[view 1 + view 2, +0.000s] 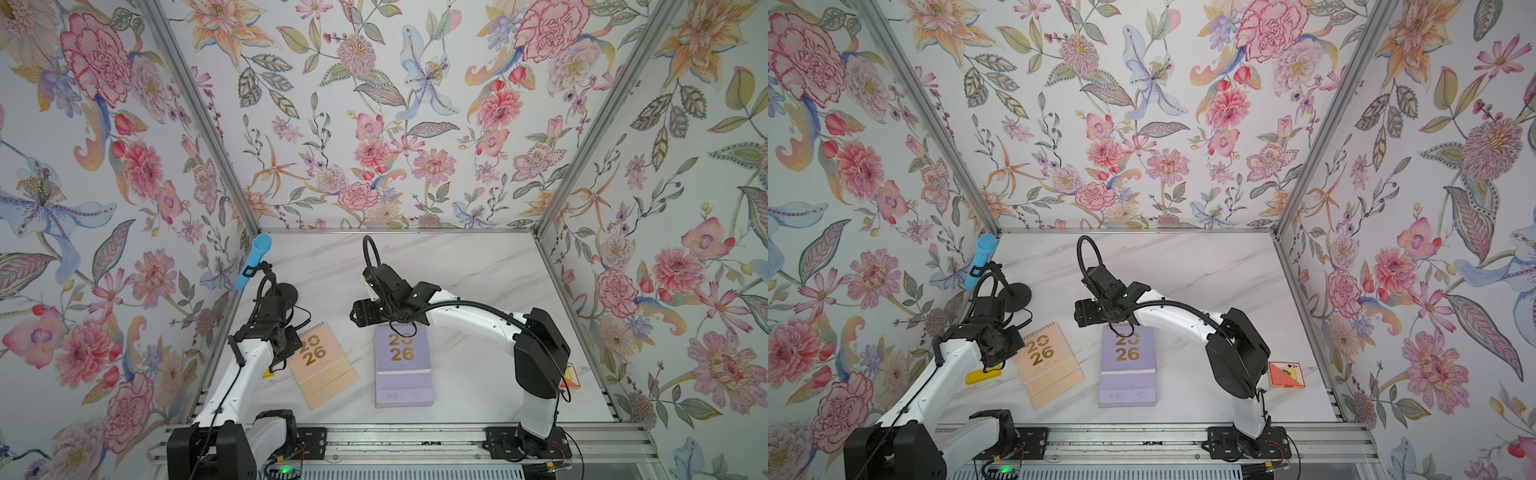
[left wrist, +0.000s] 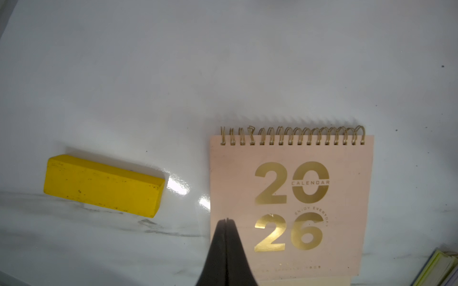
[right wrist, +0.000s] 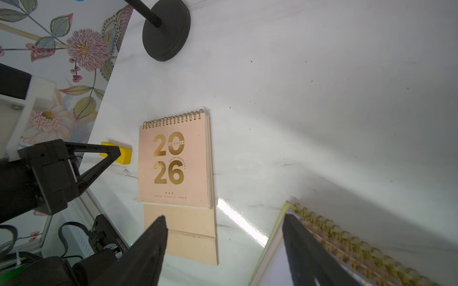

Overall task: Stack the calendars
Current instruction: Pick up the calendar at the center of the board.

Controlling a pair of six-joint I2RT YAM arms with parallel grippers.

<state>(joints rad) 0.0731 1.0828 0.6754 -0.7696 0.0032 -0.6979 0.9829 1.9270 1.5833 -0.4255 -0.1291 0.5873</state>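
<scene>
The left pincer (image 2: 224, 222) is hanging with its fingers pressed together on nothing. Its tip is sitting over the side edge of the flat peach spiral-bound calendar with gold "2026" (image 2: 290, 198); whether it is touching the cover I cannot tell. Closed like that, it is probably lining up to nudge the peach calendar rather than pinch it.

The right pincer (image 3: 223, 216) is standing spread wide and empty above the spiral end of the pile (image 1: 402, 365), whose top is a lavender spiral-bound calendar. It is poised, I judge, to steady the pile or to reach across. A yellow cover edge (image 2: 432, 268) is showing beneath the lavender one.

The peach calendar is lying skewed beside the pile, not yet on it. The small yellow rectangular block (image 2: 104, 184) is lying near its far side. The orange-red card box (image 1: 1285, 374) is sitting well apart.
</scene>
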